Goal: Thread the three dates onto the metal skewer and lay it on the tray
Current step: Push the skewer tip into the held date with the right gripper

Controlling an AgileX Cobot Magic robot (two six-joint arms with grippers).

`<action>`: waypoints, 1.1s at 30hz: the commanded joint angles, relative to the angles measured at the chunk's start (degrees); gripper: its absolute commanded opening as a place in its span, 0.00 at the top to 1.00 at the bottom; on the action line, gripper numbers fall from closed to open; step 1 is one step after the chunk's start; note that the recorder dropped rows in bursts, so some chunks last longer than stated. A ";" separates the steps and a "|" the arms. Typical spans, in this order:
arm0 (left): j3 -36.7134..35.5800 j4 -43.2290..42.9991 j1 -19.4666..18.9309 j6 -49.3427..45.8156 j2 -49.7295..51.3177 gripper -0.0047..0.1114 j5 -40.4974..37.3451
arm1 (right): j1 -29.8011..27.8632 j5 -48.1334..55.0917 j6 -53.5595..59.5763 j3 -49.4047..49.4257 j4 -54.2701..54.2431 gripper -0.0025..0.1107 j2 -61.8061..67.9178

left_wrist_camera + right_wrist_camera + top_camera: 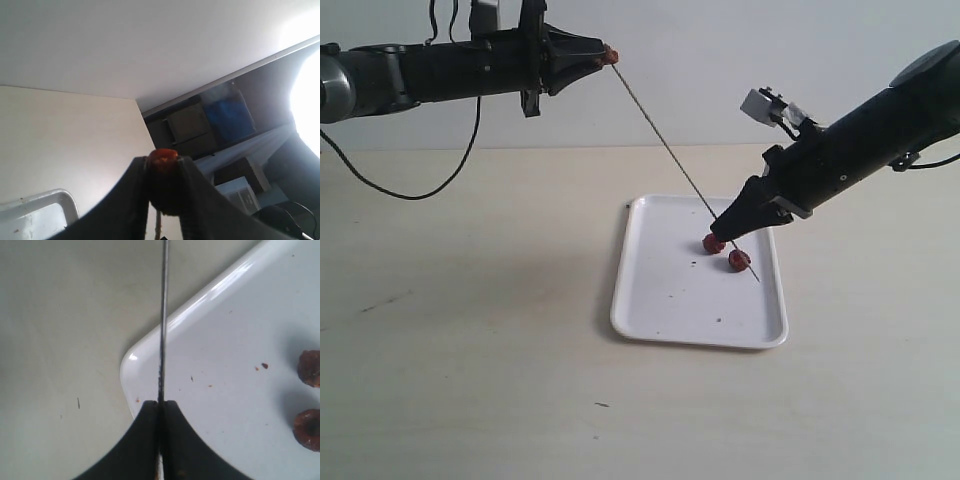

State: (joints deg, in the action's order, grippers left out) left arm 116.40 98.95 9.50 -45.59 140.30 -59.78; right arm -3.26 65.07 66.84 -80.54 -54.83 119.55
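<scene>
My left gripper (608, 56) is raised high at the left, shut on one date (164, 156), which shows red between the fingers. The metal skewer (665, 143) slants from that date down to the tray (660, 300). My right gripper (723, 230) is shut on the skewer's lower part just above the tray; the rod (162, 315) rises from its closed tips (160, 404). Two more dates (713, 243) (739, 260) lie on the tray by the right gripper, also seen as date (310, 367) and date (307, 429). The skewer's low end crosses the nearer one; whether it pierces it is unclear.
The tray (225, 340) sits on a pale table (470, 330), right of centre, with small crumbs on it. A black cable (420, 190) hangs from the left arm over the table's back left. Shelves with boxes (220, 120) show past the left gripper.
</scene>
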 commanded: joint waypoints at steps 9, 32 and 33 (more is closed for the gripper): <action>-0.11 1.00 0.37 -0.87 0.20 0.78 1.05 | -0.05 -0.27 0.55 0.13 -0.96 0.98 -0.18; -0.11 0.33 2.14 -0.44 0.20 0.78 1.83 | -0.05 -0.27 0.55 0.13 -1.75 0.98 -0.18; -0.11 0.32 2.50 -0.44 0.20 0.78 2.16 | -0.05 -0.27 0.55 0.13 -1.75 0.98 -0.18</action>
State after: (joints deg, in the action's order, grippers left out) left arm 116.40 99.16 10.89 -45.98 140.30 -57.40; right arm -3.26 65.07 66.84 -80.51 -55.43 119.55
